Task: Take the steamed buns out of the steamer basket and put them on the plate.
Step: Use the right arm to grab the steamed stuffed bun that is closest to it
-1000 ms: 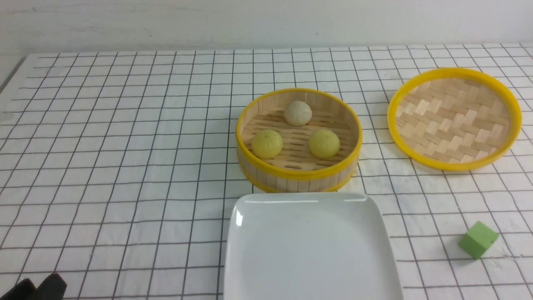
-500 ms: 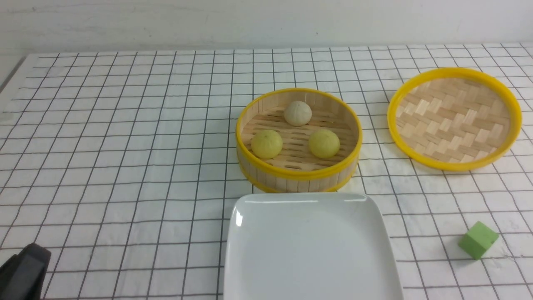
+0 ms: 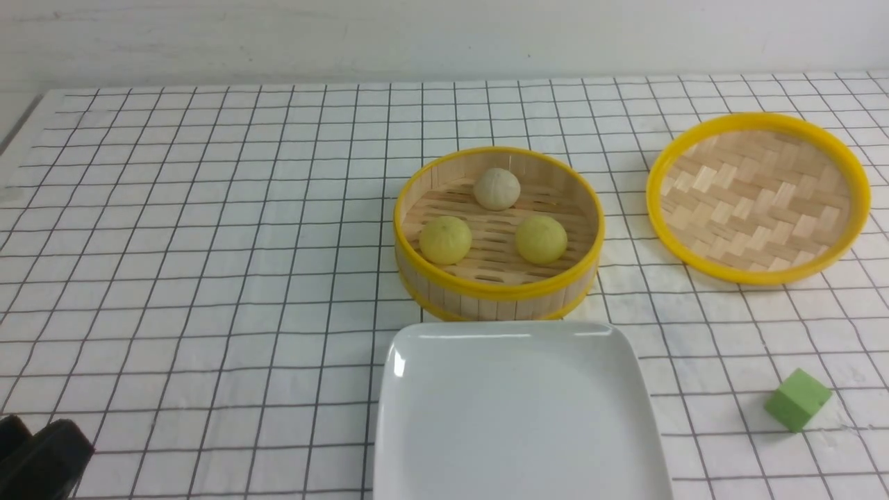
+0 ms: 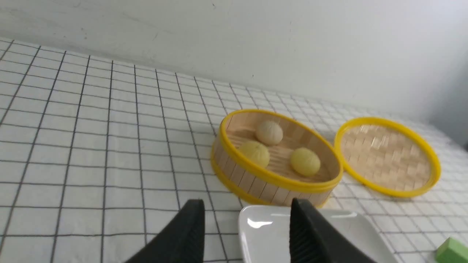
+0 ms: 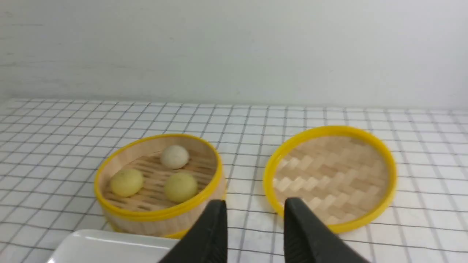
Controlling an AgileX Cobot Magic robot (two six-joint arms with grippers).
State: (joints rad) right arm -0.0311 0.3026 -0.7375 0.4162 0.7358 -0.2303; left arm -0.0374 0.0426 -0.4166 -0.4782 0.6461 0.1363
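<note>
All 3 buns (image 3: 496, 188) sit in the steamer basket (image 3: 496, 290), mid table (image 3: 208, 243); plate (image 3: 521, 417) bare at near edge, right by it — short carry. The left gripper (image 4: 246, 206) & right gripper (image 5: 256, 204) gape, holding nothing.

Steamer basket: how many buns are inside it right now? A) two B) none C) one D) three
D: on the slat floor of the steamer basket sit the left yellow bun, the right yellow bun and the off-white bun; the plate holds none.
</note>
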